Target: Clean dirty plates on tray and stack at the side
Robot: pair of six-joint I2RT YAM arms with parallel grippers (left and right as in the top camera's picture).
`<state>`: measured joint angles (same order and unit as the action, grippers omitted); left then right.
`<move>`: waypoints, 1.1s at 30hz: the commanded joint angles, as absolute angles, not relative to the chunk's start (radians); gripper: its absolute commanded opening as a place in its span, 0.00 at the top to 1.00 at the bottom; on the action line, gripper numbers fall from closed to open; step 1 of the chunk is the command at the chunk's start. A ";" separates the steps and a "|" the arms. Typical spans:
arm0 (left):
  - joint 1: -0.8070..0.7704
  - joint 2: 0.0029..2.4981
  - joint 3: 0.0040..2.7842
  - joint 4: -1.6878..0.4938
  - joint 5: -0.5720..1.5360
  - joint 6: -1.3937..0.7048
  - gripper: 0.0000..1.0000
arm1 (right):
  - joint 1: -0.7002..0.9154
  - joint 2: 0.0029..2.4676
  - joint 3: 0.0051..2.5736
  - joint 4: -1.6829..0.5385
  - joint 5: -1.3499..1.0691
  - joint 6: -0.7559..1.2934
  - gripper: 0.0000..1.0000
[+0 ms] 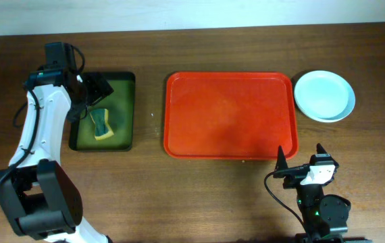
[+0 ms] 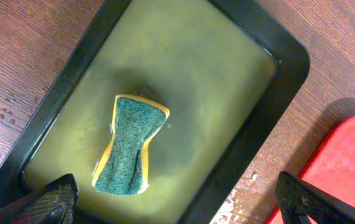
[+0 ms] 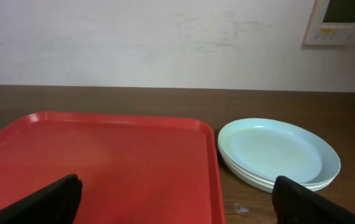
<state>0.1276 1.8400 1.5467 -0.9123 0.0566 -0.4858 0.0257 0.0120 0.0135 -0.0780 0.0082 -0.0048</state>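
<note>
The plates (image 1: 323, 96) sit in one stack on the table right of the red tray (image 1: 229, 115), a pale blue one on top. The stack also shows in the right wrist view (image 3: 277, 152), beside the tray (image 3: 103, 162). Nothing lies on the tray. My right gripper (image 1: 299, 162) is open and empty at the tray's front right corner, its fingers wide apart in its own view (image 3: 177, 202). My left gripper (image 1: 92, 91) is open and empty over the dark green-black tray (image 1: 126, 111), above a yellow and green sponge (image 2: 131, 146).
The sponge (image 1: 100, 124) lies in the dark tray (image 2: 271, 93), which holds a shallow yellowish film. Water drops speckle the wood beside it. A pale wall stands behind the table's far edge.
</note>
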 commanded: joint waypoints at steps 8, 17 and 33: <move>0.134 1.834 1.553 -0.911 0.064 -0.469 0.01 | 0.019 0.003 0.006 -0.082 0.012 -0.015 0.02; 0.134 1.834 1.553 -0.911 0.064 -0.469 0.01 | 0.019 0.003 0.006 -0.082 0.012 -0.015 0.02; 0.096 1.423 1.240 -0.742 -0.068 -0.364 0.01 | 0.019 0.003 0.006 -0.082 0.012 -0.015 0.02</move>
